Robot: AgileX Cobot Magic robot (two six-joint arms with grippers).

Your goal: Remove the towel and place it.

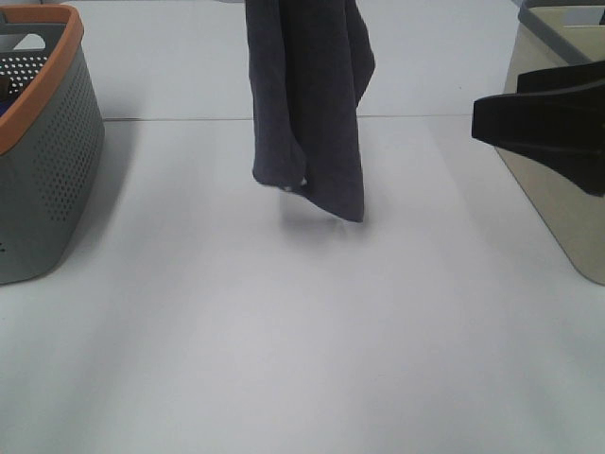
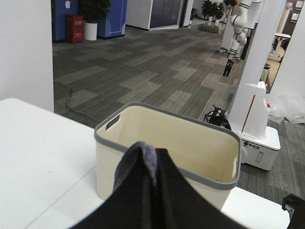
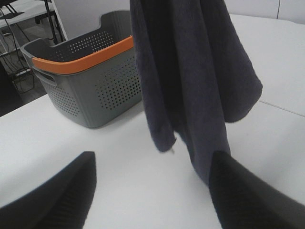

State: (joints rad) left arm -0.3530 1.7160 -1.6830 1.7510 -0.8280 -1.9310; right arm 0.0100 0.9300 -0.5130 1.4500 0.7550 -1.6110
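Note:
The towel (image 1: 307,104), a dark navy-grey terry cloth, hangs bunched from above the top edge of the exterior view, and its lowest corner is just over the white table. In the left wrist view my left gripper (image 2: 151,162) is shut on a fold of the towel (image 2: 138,160). It is out of the exterior view. My right gripper (image 1: 482,118) is open and empty at the right, apart from the cloth. In the right wrist view its fingers (image 3: 66,191) are spread wide, with the towel (image 3: 190,71) hanging ahead of them.
A grey perforated basket with an orange rim (image 1: 47,151) stands at the table's left edge; it also shows in the right wrist view (image 3: 90,81). A cream basket with a grey rim (image 1: 558,208) stands at the right edge (image 2: 167,138). White table (image 1: 302,331) lies between them.

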